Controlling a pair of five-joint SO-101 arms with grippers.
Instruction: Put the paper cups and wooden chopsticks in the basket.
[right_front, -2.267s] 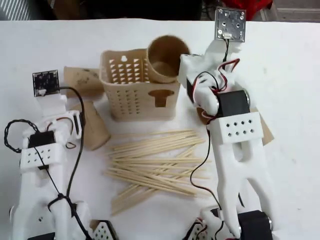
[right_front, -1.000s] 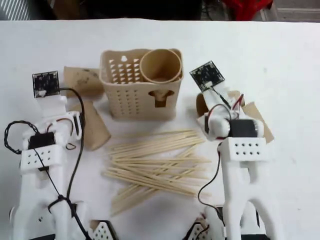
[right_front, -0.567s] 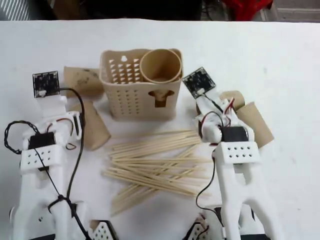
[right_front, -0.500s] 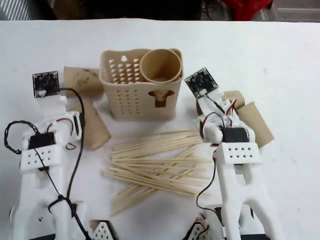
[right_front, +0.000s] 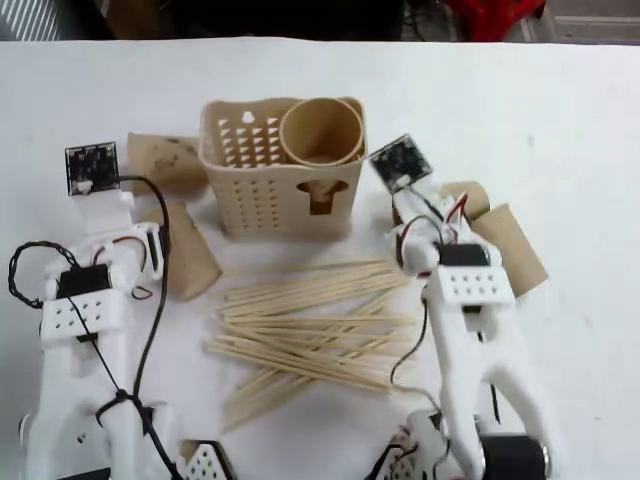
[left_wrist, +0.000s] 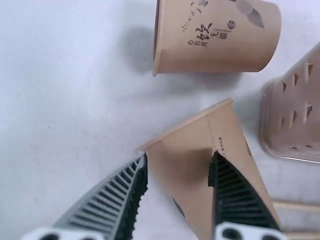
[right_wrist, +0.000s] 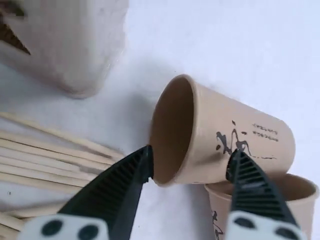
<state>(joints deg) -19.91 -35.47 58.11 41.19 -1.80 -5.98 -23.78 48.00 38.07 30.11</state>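
On the white table (right_front: 560, 120), seen from the high view, a beige plastic basket (right_front: 250, 185) with square walls pierced by small triangular holes holds one upright cup (right_front: 322, 130) of smooth brown paper in its right corner. In front of the basket lies a loose heap of thin, pale wooden chopsticks (right_front: 310, 325), crossing one another. Left of the basket two tapered cups lie on their sides: the far left cup (right_front: 160, 160) just beside the basket wall, and the near left cup (right_front: 190, 250) next to the left arm (right_front: 85, 300). The right arm (right_front: 470, 290) has its wrist over the inner right cup (right_front: 462, 195), with the outer right cup (right_front: 515, 245) just beside it. In the left wrist view the left gripper (left_wrist: 178, 160) is spread wide, its ribbed black fingers (left_wrist: 125, 195) straddling the near left cup (left_wrist: 210, 130), which lies between them with its rim toward the printed far left cup (left_wrist: 215, 35). Whether the pads press the paper cannot be told. The basket (left_wrist: 295, 120) stands near. In the right wrist view the right gripper (right_wrist: 191, 152) also stands apart, one ribbed finger on each side of the round mouth of the inner right cup (right_wrist: 220, 135). The outer right cup (right_wrist: 270, 200) touches it, and the chopsticks (right_wrist: 45, 155) and basket (right_wrist: 65, 45) lie beyond the mouth.
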